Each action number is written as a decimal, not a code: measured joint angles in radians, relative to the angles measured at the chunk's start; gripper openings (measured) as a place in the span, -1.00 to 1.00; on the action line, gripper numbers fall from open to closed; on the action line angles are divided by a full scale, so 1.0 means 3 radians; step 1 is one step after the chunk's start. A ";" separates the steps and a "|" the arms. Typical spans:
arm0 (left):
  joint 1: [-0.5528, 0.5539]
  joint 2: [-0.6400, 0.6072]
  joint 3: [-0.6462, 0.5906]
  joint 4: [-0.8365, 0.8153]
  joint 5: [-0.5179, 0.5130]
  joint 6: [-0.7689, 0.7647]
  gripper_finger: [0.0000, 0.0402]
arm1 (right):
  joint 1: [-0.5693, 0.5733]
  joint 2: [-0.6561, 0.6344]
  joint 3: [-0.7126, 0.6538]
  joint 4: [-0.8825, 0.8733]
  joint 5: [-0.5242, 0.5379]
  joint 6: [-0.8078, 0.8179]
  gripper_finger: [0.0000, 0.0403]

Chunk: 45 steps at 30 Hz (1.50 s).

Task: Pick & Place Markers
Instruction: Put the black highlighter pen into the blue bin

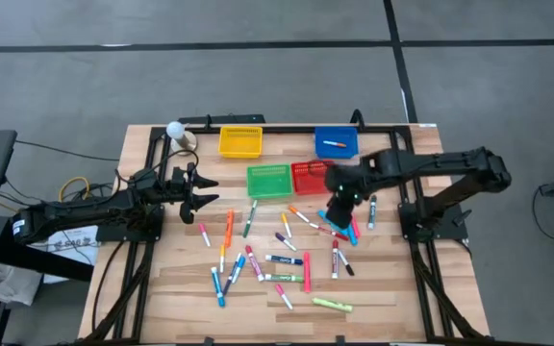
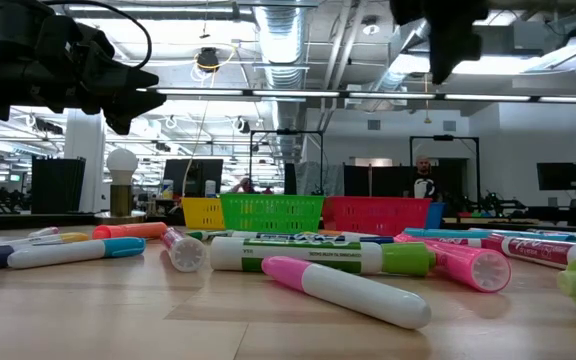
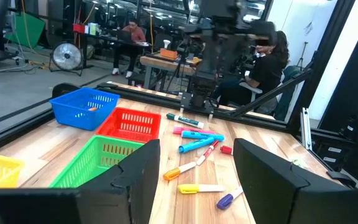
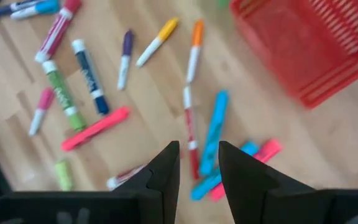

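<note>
Many markers in pink, blue, green, orange and purple lie flat and scattered on the wooden table. My right gripper hangs open over a cluster of them near the red basket. In the right wrist view its fingers stand above a thin red marker and a blue marker, touching neither. My left gripper waits open above the table's left part, with its fingers wide apart. One orange marker lies in the blue basket.
Along the far side stand a yellow basket, a blue basket, a green basket and a red basket. A white ball on a stand sits at the far left corner. People sit in the room beyond the table.
</note>
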 joint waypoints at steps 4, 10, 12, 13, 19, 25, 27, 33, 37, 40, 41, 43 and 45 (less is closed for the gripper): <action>0.0000 0.0000 0.0001 0.0000 -0.0001 0.0000 0.02 | 0.0261 0.0000 0.0000 -0.0003 -0.0006 0.0443 -0.50; -0.0001 0.0000 0.0000 0.0000 -0.0001 0.0000 0.02 | 0.0539 0.0013 0.0000 0.0021 -0.0008 0.0951 -0.50; 0.0000 0.0000 0.0000 0.0000 -0.0001 0.0000 0.02 | 0.0616 0.0047 -0.0001 0.0032 -0.0020 0.1031 -0.50; -0.0001 0.0000 0.0000 0.0000 0.0000 0.0000 0.02 | 0.0655 0.0069 -0.0001 0.0030 -0.0024 0.1055 -0.50; 0.0000 0.0000 0.0000 0.0000 -0.0001 0.0000 0.02 | 0.0802 0.0281 -0.0001 0.0031 -0.0095 0.1184 -0.50; 0.0000 0.0000 0.0000 0.0000 -0.0001 0.0000 0.02 | 0.0973 0.0576 -0.0003 -0.0009 -0.0365 0.1315 -0.48; -0.0001 0.0000 0.0000 0.0000 -0.0001 0.0000 0.02 | 0.1041 0.0672 -0.0003 -0.0038 -0.0404 0.1324 -0.45; 0.0000 0.0000 0.0000 0.0000 0.0000 0.0000 0.02 | 0.1219 0.0921 -0.0004 -0.0096 -0.0446 0.1379 -0.24; 0.0000 -0.0001 0.0001 0.0000 -0.0001 0.0000 0.02 | 0.1289 0.1085 -0.0010 -0.0199 -0.0446 0.1375 -0.09; -0.0001 0.0000 0.0001 0.0000 -0.0001 0.0000 0.02 | 0.1309 0.1123 -0.0171 -0.0137 -0.0454 0.1377 -0.04; 0.0000 -0.0001 0.0001 0.0000 0.0001 0.0000 0.02 | 0.1305 0.1122 -0.0257 -0.0076 -0.0472 0.1378 -0.03; 0.0000 0.0000 0.0000 0.0000 -0.0001 0.0000 0.02 | 0.1287 0.1106 -0.0425 0.0102 -0.0508 0.1399 -0.03; -0.0001 -0.0001 0.0000 0.0000 0.0000 0.0000 0.02 | 0.1279 0.1087 -0.0573 0.0216 -0.0521 0.1413 -0.03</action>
